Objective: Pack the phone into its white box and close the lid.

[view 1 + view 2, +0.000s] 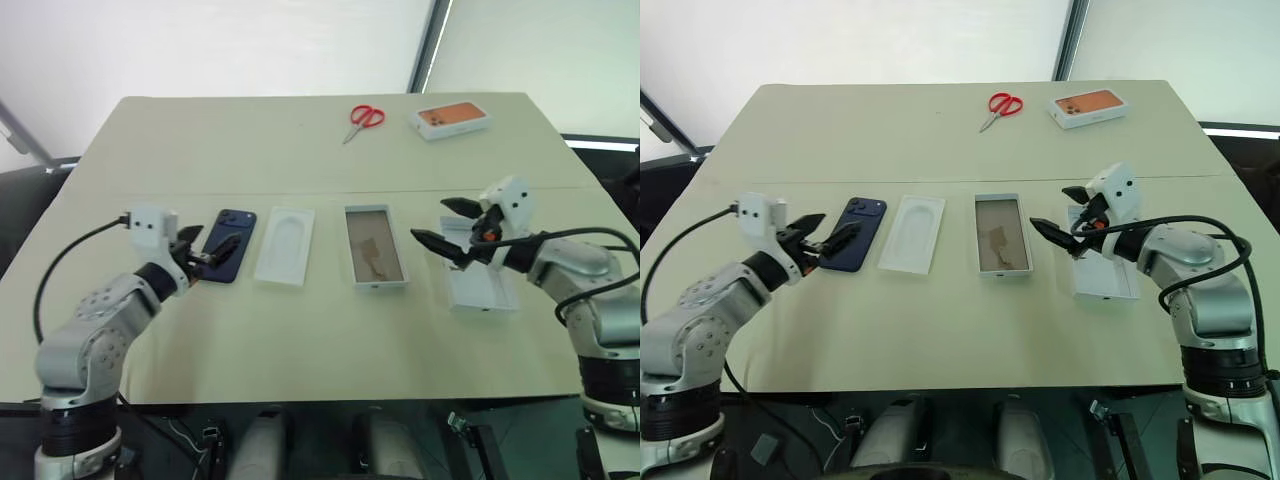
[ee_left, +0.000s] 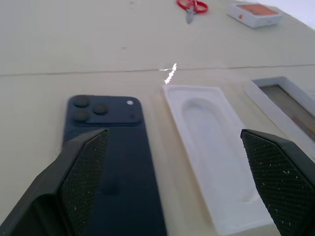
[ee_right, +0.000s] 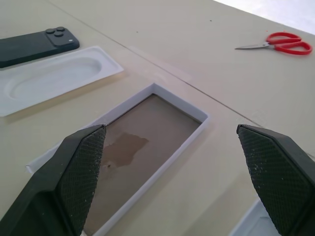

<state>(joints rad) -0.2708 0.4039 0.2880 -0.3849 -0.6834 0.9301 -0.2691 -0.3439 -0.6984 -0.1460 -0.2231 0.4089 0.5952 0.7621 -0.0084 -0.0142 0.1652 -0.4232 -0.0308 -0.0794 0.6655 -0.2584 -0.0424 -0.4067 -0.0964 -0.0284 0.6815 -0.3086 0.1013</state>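
Observation:
The dark navy phone [image 1: 230, 240] lies flat, camera side up, on the left part of the table. My left gripper [image 1: 205, 250] hangs open over its near end, one finger [image 2: 83, 172] above the phone's back and nothing held. The white box [image 1: 380, 286] lies open at mid-table and shows a brownish floor. My right gripper [image 1: 432, 220] stands open just right of it, pointing toward it and holding nothing. Beneath that gripper the lid [image 1: 482, 290] lies flat with its white inside up.
A thin white insert [image 1: 285, 245] with an oval recess lies between phone and box. Red scissors [image 1: 365, 118] and a white box with an orange top [image 1: 452, 118] sit at the far edge. A seam crosses the table behind the row of objects.

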